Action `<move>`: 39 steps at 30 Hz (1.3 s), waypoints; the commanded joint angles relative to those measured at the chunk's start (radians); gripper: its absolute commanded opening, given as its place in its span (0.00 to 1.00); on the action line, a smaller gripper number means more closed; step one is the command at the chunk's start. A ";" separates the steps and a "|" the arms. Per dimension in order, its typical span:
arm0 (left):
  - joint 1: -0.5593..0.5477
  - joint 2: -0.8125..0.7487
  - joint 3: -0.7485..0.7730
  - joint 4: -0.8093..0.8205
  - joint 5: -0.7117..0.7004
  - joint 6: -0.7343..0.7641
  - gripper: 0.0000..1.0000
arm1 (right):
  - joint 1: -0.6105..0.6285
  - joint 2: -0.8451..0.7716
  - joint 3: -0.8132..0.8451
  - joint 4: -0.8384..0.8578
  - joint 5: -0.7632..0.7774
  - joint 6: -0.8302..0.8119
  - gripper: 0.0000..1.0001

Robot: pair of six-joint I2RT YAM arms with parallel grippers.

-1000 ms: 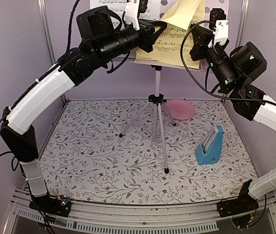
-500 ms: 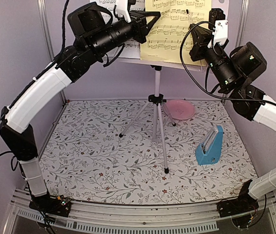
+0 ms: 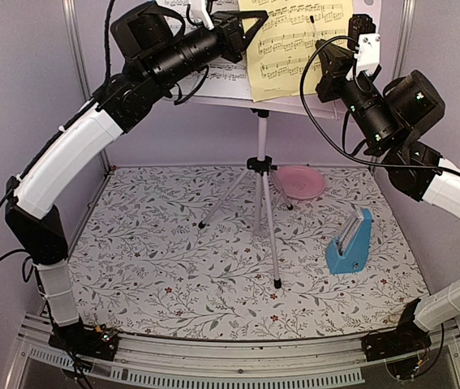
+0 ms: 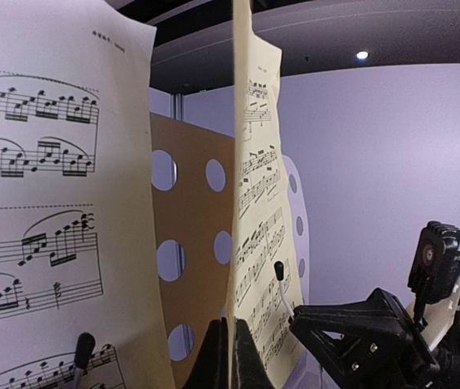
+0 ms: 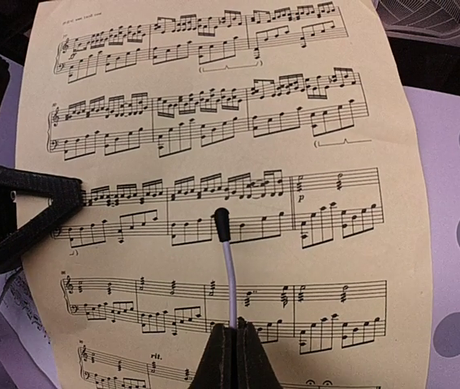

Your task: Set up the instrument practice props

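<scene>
Up on the left side of the music stand (image 3: 262, 138), the white sheet (image 4: 35, 203) already leans on the board with holes, and a small wire clip (image 4: 82, 350) sits in front of it, so I think that page is done. Right beside it, my left jaws are squeezed shut on the left edge of the yellow sheet (image 3: 303, 40); from my left wrist the page rises thin out of their tips. The yellow sheet stands in front of the board, a bit crooked; I cannot tell if its bottom edge rests on the ledge yet. Below, the stand is up on its three legs in the middle of the counter (image 3: 156, 259), so that part is done too. A second wire clip (image 5: 222, 217) lies across the front of the yellow page. My right jaws are pressed shut just under it; the wire comes up from their tips, but I cannot tell if they pinch it. Further right, the pink plate (image 3: 298, 182) lies on the counter just beside one leg, and the blue metronome (image 3: 350, 243) stands well apart from the stand. I think what is left: straighten the yellow page behind its clip, let go, and maybe bring the metronome closer.
</scene>
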 commanded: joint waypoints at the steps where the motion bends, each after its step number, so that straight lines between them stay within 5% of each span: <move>1: 0.012 0.040 0.041 0.000 0.054 -0.018 0.00 | -0.001 -0.022 -0.010 0.030 -0.037 -0.007 0.00; 24: 0.013 0.135 0.120 -0.027 0.121 0.028 0.00 | -0.002 -0.010 -0.015 0.034 -0.062 -0.012 0.00; 32: 0.013 0.084 0.075 -0.021 0.101 0.022 0.21 | -0.002 -0.050 -0.041 0.033 -0.062 0.002 0.31; 39: 0.010 -0.007 -0.047 0.003 0.068 0.017 0.28 | -0.002 -0.108 -0.056 -0.003 -0.080 0.048 0.41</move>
